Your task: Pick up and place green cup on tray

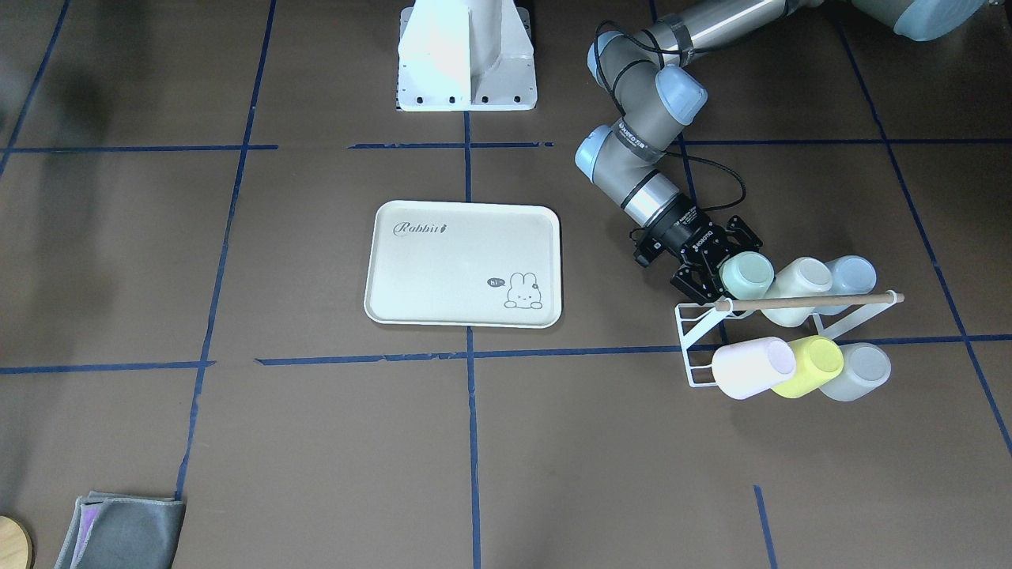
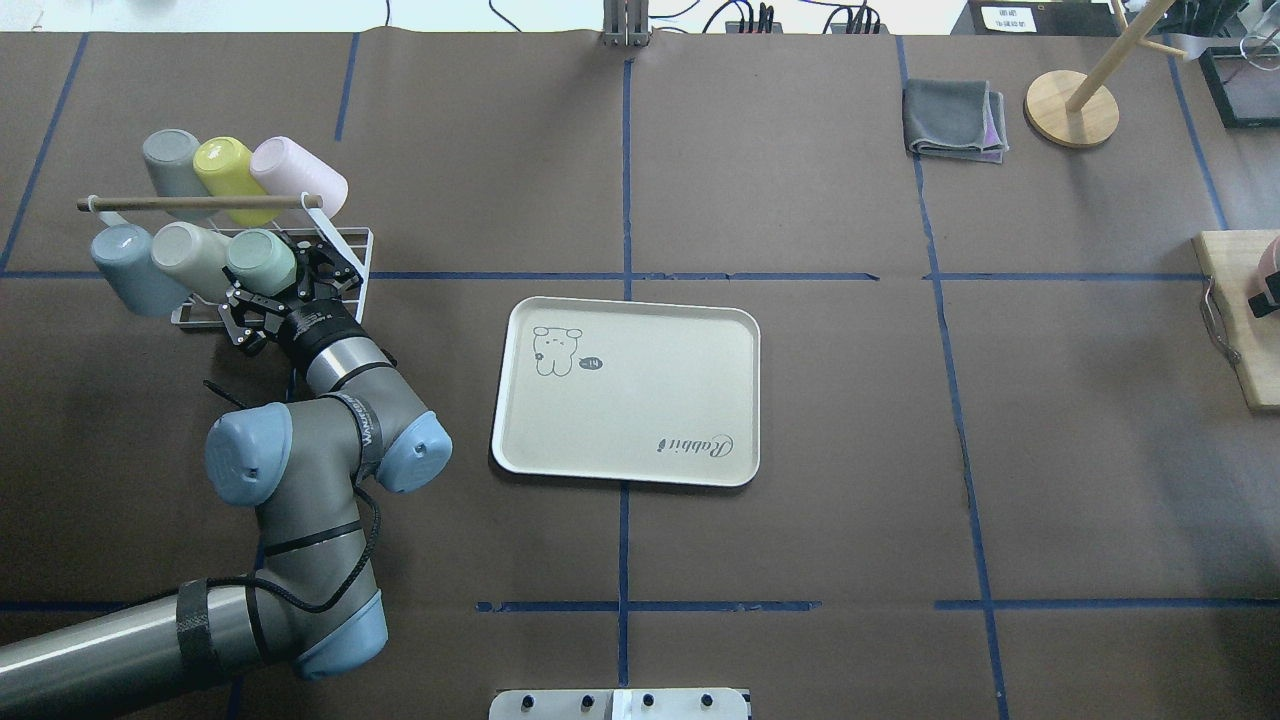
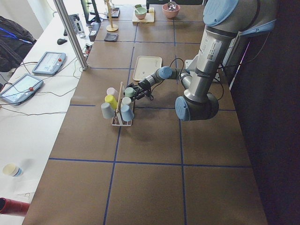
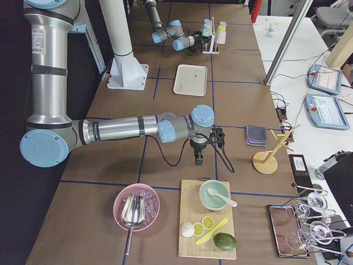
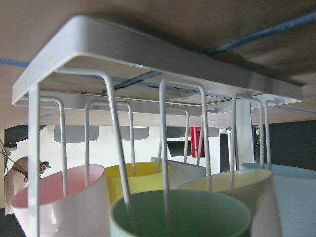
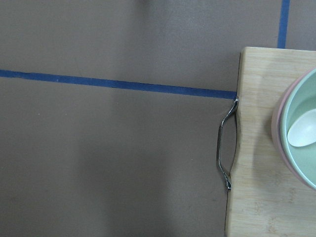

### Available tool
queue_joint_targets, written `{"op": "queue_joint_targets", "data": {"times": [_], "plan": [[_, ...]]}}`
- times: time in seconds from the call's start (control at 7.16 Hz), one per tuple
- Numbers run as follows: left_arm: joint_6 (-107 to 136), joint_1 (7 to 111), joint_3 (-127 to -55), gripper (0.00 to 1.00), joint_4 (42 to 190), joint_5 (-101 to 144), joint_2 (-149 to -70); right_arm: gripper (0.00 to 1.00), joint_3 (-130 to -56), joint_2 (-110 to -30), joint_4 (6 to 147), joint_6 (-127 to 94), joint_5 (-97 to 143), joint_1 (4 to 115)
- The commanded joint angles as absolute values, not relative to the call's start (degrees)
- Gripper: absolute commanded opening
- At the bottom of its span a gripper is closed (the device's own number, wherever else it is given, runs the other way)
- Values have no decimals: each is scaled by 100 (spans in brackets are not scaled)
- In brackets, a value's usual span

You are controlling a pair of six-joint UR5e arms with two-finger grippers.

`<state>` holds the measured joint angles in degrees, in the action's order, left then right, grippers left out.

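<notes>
The green cup (image 1: 747, 273) lies tilted on a peg of the white wire rack (image 1: 696, 348), nearest the tray; it also shows in the overhead view (image 2: 262, 262) and, mouth towards the camera, at the bottom of the left wrist view (image 5: 182, 217). My left gripper (image 1: 723, 269) is open, with its fingers either side of the cup's mouth end. The cream tray (image 1: 462, 265) with the "Rabbit" print lies flat mid-table, holding nothing. My right gripper (image 4: 197, 159) shows only in the exterior right view, hanging over the table near a cutting board; it is open.
Pink (image 1: 751, 367), yellow (image 1: 810, 365), grey, cream and light blue (image 1: 852, 276) cups share the rack under a wooden dowel (image 1: 806, 301). A folded grey cloth (image 2: 955, 120) and a wooden stand (image 2: 1070, 105) sit far right. A cutting board (image 6: 266, 148) holds a bowl.
</notes>
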<state>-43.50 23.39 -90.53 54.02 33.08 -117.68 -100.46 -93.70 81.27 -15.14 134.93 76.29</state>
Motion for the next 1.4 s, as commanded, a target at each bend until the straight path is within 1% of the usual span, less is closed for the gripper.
{"op": "queue_joint_targets", "data": {"times": [0.0,0.28,0.84,1.26], "plan": [[-4351,2364,-9218,57,5187,3296,-11769,100,-10055,-9369,8130,-1521,13500,7629],[-4508,2373,-9570,56,4993,3305,-11751,100,-10055,-9378,8121,-1521,13509,7638],[-4526,2382,-9711,57,4983,3296,-11751,100,-10046,-9387,8130,-1521,13500,7638],[-4684,2408,-10316,57,4677,3278,-11707,100,-10046,-9396,8121,-1512,13500,7655]]}}
